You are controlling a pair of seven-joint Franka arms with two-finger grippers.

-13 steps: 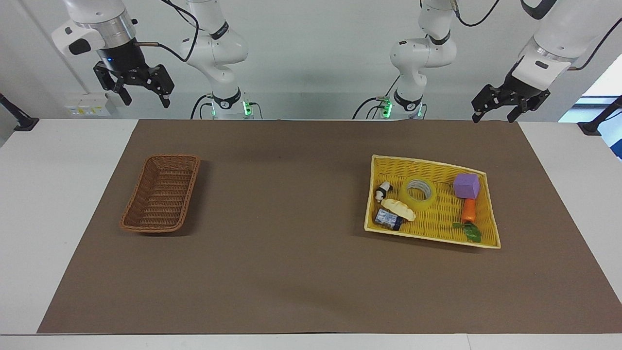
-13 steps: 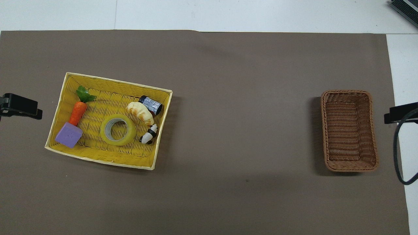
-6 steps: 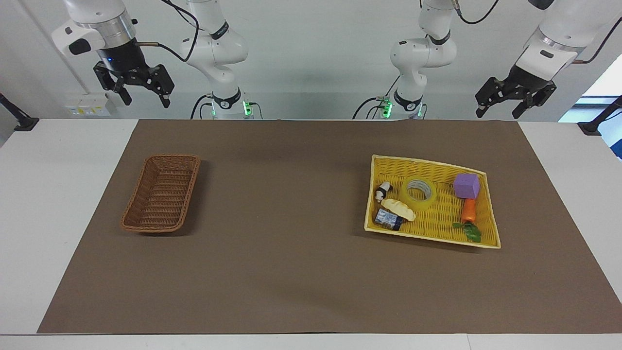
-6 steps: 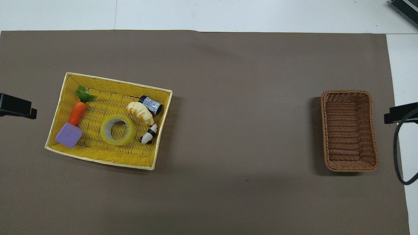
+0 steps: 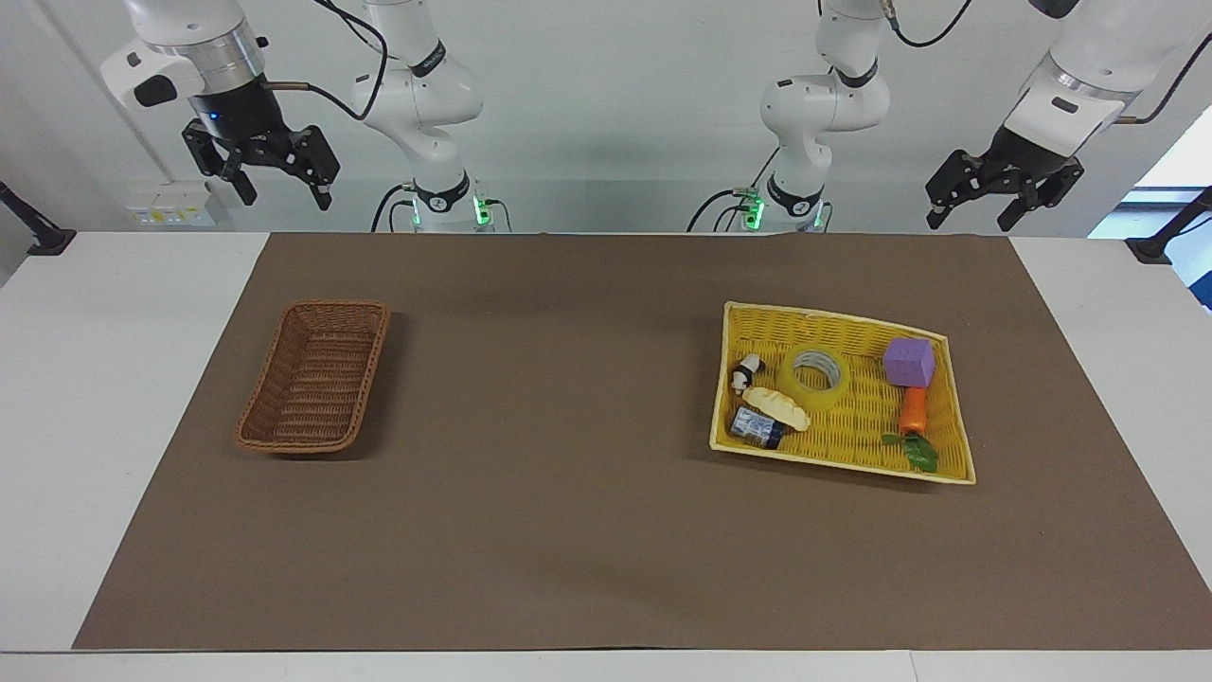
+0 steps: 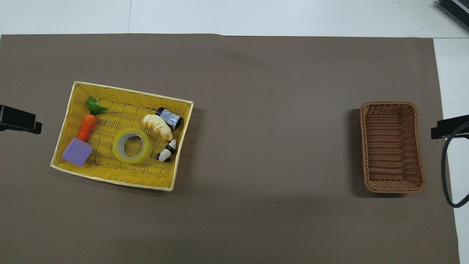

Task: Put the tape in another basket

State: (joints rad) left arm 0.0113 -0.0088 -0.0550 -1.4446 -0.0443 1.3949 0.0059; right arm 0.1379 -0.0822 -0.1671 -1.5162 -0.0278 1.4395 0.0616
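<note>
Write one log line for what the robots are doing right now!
stage: not started | tape: flat in yellow basket | brown basket: holds nothing | left pincer: open, raised, waiting | right pincer: open, raised, waiting

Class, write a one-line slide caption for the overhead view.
Tape lies flat in the yellow basket among toys; the brown basket sits empty.

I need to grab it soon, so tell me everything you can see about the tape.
The tape is a thick roll of translucent yellow with a pale grey-white core. It lies flat, hole up, on the floor of the yellow basket, between the purple cube and the croissant, touching neither. No gripper is near it.
</note>
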